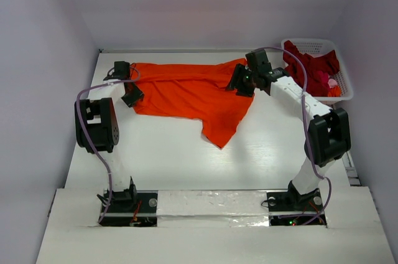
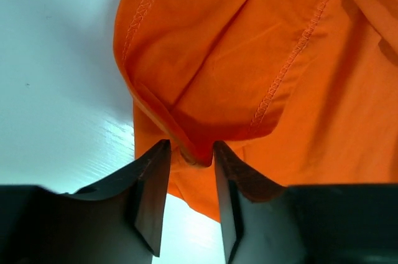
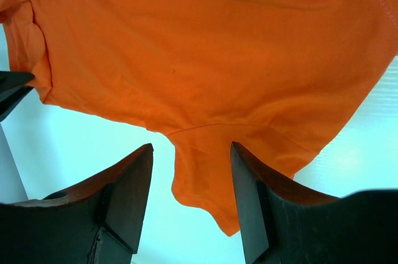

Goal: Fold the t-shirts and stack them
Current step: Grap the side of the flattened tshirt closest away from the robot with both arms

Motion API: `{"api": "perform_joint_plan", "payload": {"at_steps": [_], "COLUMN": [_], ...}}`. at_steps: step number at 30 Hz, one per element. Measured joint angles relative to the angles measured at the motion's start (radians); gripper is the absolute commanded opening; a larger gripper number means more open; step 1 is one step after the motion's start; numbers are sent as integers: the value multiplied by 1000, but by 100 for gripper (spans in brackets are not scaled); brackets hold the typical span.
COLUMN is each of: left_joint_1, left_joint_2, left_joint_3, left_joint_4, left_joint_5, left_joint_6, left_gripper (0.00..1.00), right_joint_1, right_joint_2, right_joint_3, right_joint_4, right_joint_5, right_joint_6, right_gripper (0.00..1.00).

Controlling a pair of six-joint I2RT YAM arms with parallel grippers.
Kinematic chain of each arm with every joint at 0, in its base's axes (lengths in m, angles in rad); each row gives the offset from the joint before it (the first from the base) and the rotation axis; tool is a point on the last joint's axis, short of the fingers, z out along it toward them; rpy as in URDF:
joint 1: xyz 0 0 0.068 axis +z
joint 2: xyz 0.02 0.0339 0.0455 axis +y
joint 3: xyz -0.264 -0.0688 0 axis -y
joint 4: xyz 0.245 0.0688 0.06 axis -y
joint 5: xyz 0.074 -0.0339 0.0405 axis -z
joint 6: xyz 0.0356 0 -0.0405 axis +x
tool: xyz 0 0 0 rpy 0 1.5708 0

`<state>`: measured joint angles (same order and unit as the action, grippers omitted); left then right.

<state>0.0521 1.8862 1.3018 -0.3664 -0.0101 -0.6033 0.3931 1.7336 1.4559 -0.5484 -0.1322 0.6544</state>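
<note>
The bright orange t-shirt [image 1: 193,93] lies spread across the back middle of the table. My left gripper [image 1: 129,88] is at its left edge. In the left wrist view its jaws [image 2: 191,152] stand close together, closing around a raised fold of the shirt's hemmed edge [image 2: 189,149]. My right gripper [image 1: 242,81] is at the shirt's right end. In the right wrist view its jaws [image 3: 191,158] are open on either side of a sleeve flap [image 3: 211,170], without touching it. Dark red t-shirts [image 1: 311,65] lie heaped in the basket.
The white lattice basket [image 1: 345,86] stands at the back right, beside the right arm. A point of the orange shirt hangs toward the table's middle [image 1: 219,139]. White walls close in the back and both sides.
</note>
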Motion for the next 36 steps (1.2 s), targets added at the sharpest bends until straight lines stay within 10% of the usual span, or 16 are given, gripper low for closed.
{"api": "perform_joint_plan", "payload": {"at_steps": [12,17,22,36], "left_joint_1": [0,0,0,0], "left_joint_2": [5,5,5,5], "left_joint_3": [0,14,54,86], "left_joint_4": [3,-12,-26,-58], "left_joint_5": [-8,-11,-13,-13], "left_joint_6": [0,-1,-1,-1], "left_gripper": [0,0,0,0], "right_joint_1": [0,0,1,153], "right_joint_2": [0,-4,-44,-174], "right_joint_3": [0,-16,-114,-414], "right_joint_4": [6,20,24,-19], "right_joint_5": [-9,-19,-24,-62], "right_joint_6": [1,1,-3,-39], "right_gripper": [57,62,100,97]}}
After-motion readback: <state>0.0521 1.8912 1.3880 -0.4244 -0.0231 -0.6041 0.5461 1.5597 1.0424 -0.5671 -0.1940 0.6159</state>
